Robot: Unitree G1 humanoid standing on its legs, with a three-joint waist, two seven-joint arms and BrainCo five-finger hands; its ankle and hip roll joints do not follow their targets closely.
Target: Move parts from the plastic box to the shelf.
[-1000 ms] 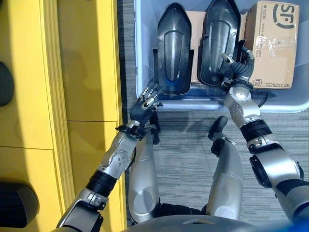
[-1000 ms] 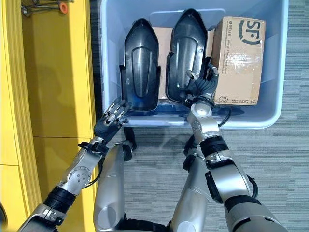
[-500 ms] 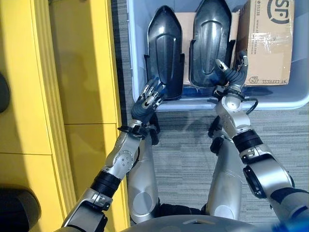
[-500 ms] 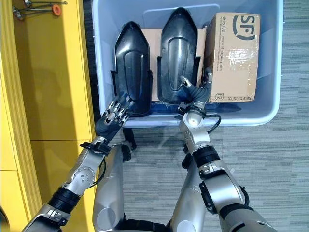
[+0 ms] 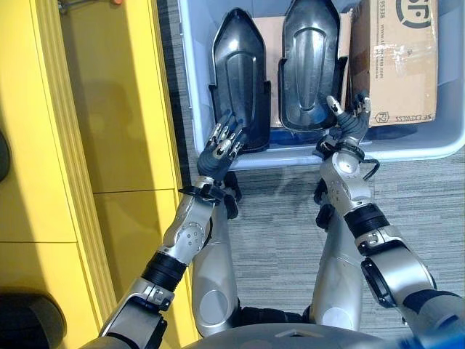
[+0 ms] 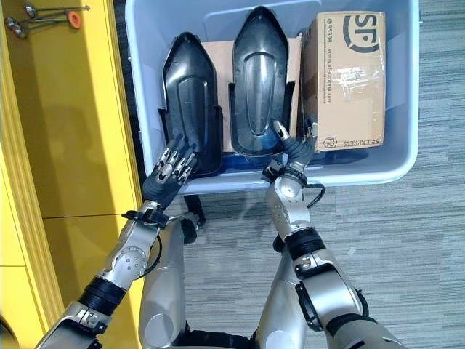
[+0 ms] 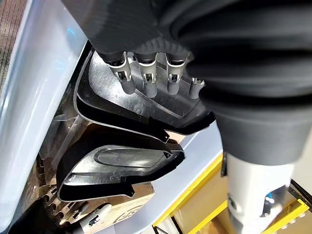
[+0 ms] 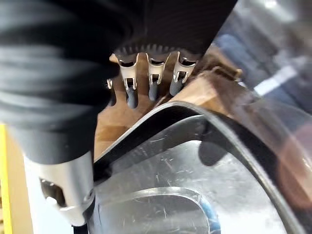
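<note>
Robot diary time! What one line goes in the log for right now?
left hand: open, at left black part | right hand: open, at right black part | both parts in plastic box | shelf: nothing moved yet

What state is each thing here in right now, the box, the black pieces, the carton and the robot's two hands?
Pale blue plastic box: open, no lid, on grey carpet.
Left black moulded plastic part: in the box, not gripped.
Right black moulded plastic part: in the box, not gripped.
Brown cardboard carton: closed, taped, in the box.
Left hand: open, fingers straight, at the left part's near end.
Right hand: open, at the right part's near end.
</note>
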